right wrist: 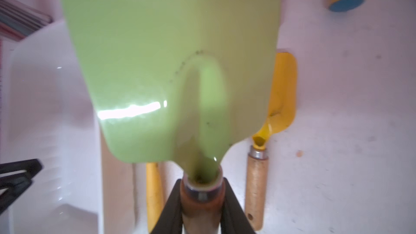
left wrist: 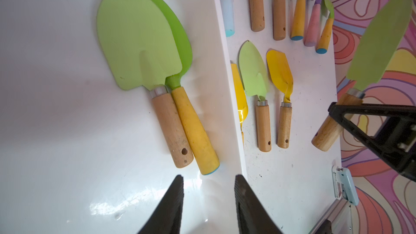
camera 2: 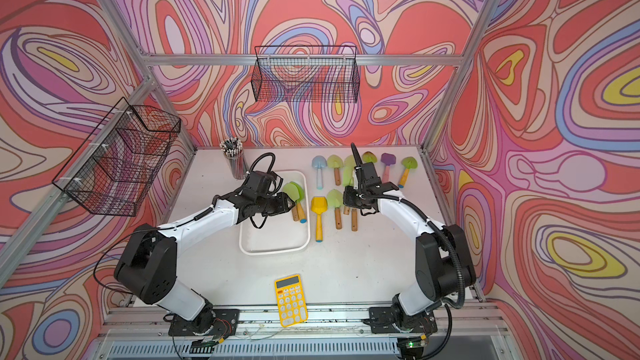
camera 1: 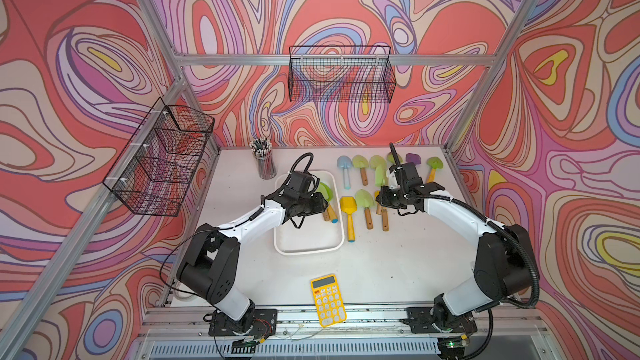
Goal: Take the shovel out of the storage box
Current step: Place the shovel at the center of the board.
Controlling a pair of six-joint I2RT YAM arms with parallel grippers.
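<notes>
The white storage box (camera 1: 308,250) (camera 2: 273,252) sits mid-table. Two shovels lie side by side in it. One has a pale green blade (left wrist: 137,41) and a wooden handle. The other is darker green with a yellow handle (left wrist: 195,136). Both top views show their blades (camera 1: 326,190) (camera 2: 295,190). My left gripper (left wrist: 208,178) (camera 1: 323,203) hovers inside the box just short of the handle ends, open and holding nothing. My right gripper (right wrist: 202,183) (camera 1: 381,196) is shut on the wooden handle of another green shovel (right wrist: 171,64) (left wrist: 380,34), held above the table to the right of the box.
Several shovels lie in rows on the table right of the box, among them a yellow one (camera 1: 348,206), a blue one (camera 1: 344,164) and a purple one (camera 1: 412,158). A pencil cup (camera 1: 266,164) stands by the back left corner of the box. A yellow calculator (camera 1: 328,301) lies at the front. Black mesh baskets (camera 1: 341,77) (camera 1: 162,161) hang on the walls.
</notes>
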